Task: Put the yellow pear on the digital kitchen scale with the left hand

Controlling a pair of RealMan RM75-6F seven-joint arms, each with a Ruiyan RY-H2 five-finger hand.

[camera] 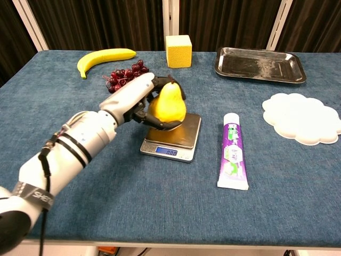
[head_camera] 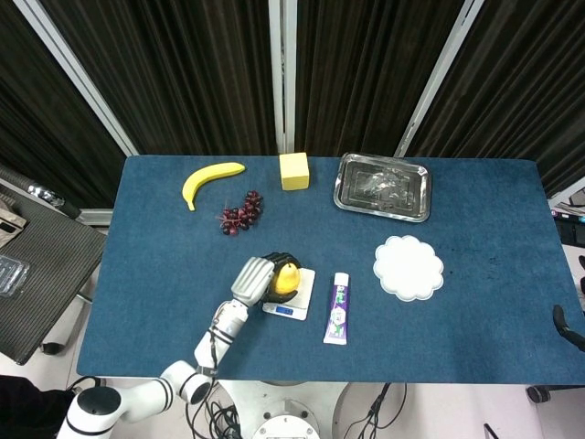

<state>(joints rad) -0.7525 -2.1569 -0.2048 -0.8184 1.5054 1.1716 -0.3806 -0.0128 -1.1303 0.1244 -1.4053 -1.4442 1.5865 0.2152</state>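
The smooth yellow pear stands upright, stem up, over the platform of the small silver digital kitchen scale, broad at the base and narrowing to a neck, with a soft sheen on its skin; whether its base is touching the platform I cannot tell. The left hand wraps it from the left side, dark fingers curled under and around the fruit, gripping it firmly, and the head view shows the same hold. The scale's blue display faces the near edge. The right hand shows only as a dark sliver at the far right edge of the head view, and its state cannot be told. All this sits on a table covered in dark blue cloth; on it lie a curved yellow banana, a bunch of dark red grapes, a yellow foam cube, a shiny rectangular metal tray, a white scalloped plate and a white and purple toothpaste tube just right of the scale. Behind the table hang black pleated curtains crossed by pale metal frame bars.
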